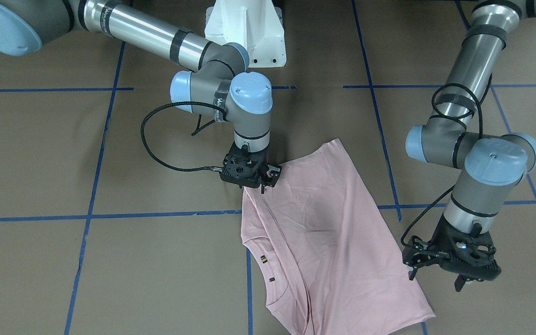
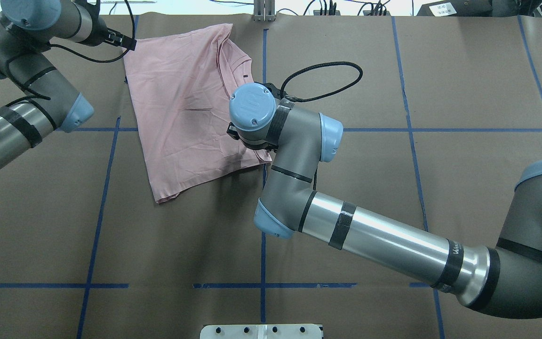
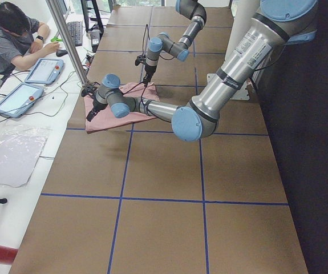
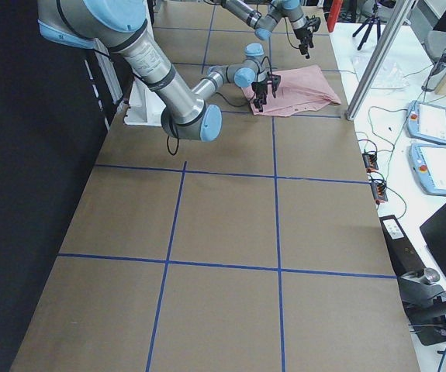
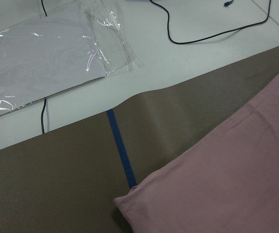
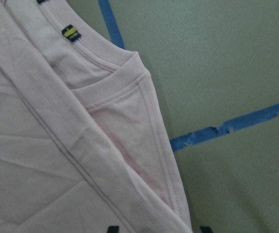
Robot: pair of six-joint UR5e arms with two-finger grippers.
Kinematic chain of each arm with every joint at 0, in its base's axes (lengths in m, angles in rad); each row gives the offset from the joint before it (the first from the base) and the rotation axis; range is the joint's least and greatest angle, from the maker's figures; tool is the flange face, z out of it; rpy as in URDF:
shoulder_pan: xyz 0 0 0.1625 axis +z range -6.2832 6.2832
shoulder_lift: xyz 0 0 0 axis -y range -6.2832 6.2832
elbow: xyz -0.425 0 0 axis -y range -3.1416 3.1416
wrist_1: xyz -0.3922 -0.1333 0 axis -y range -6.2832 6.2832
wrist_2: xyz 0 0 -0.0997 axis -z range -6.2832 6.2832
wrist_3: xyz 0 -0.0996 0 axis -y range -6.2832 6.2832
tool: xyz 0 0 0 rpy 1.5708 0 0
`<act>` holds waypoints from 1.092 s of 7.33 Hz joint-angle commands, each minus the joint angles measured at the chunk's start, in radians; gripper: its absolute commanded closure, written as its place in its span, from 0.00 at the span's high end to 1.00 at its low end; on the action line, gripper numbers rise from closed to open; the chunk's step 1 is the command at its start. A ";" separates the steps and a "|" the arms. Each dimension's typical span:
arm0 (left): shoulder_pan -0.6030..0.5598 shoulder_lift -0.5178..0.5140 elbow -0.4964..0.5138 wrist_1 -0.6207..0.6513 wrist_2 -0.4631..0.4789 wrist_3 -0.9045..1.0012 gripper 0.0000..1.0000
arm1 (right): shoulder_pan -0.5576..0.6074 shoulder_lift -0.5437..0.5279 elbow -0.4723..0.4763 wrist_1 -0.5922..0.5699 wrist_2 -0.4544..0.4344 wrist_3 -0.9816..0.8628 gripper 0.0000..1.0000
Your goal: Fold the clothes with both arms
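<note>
The pale pink T-shirt lies flat on the brown table, folded over, with its ribbed neck showing and its print hidden. My right gripper points down at the shirt's edge near the neck. In the right wrist view its fingertips stand apart on either side of the shirt's edge, so it is open. My left gripper is open and empty, hovering beside the shirt's opposite edge. The left wrist view shows a shirt corner below it. In the overhead view the shirt lies at the far left.
The white pedestal stands at the robot's side. Blue tape lines cross the table. Beyond the far table edge lie a clear plastic bag and a black cable. An operator sits with tablets.
</note>
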 commanded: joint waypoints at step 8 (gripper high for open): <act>0.008 0.003 -0.001 -0.005 0.000 -0.004 1.00 | -0.023 -0.013 0.002 0.000 -0.022 0.075 0.00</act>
